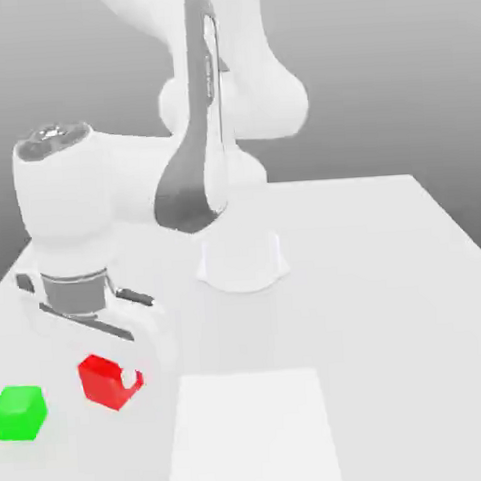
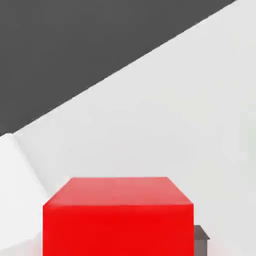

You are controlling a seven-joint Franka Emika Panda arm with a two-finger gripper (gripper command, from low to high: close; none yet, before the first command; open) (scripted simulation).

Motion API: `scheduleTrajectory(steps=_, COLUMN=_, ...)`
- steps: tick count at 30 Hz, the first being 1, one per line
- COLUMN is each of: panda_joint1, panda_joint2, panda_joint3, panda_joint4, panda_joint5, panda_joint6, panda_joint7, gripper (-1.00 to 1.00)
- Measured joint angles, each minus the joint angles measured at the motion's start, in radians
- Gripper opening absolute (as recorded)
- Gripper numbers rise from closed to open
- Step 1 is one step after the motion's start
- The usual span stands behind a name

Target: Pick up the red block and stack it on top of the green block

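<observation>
The red block (image 1: 97, 382) is low over the white table (image 1: 387, 276) near the exterior view's left, and my gripper (image 1: 111, 378) comes down on it from above. One white fingertip (image 1: 132, 379) shows against the block's right face. In the hand view the red block (image 2: 118, 220) sits close up between the jaws, with a dark pad (image 2: 201, 236) against its side. The gripper is shut on it. The green block (image 1: 20, 413) rests on the table a short way to the exterior view's left of the red one, apart from it and from the gripper.
The arm's round white base (image 1: 241, 262) stands mid-table behind the blocks. A lighter square patch (image 1: 251, 434) lies flat on the table to the exterior view's right of the red block. The table's edge runs along the exterior view's right.
</observation>
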Motion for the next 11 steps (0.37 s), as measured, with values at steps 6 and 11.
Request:
scheduleTrajectory(steps=6, panda_joint1=-0.104, panda_joint2=0.13, panda_joint3=-0.032, panda_joint4=0.066, panda_joint5=0.07, panda_joint6=0.066, panda_joint7=-0.089, gripper=-1.0)
scheduleTrajectory(steps=11, panda_joint1=-0.119, panda_joint2=0.184, panda_joint3=-0.014, panda_joint4=0.069, panda_joint5=0.098, panda_joint6=0.114, panda_joint7=-0.11, gripper=1.0)
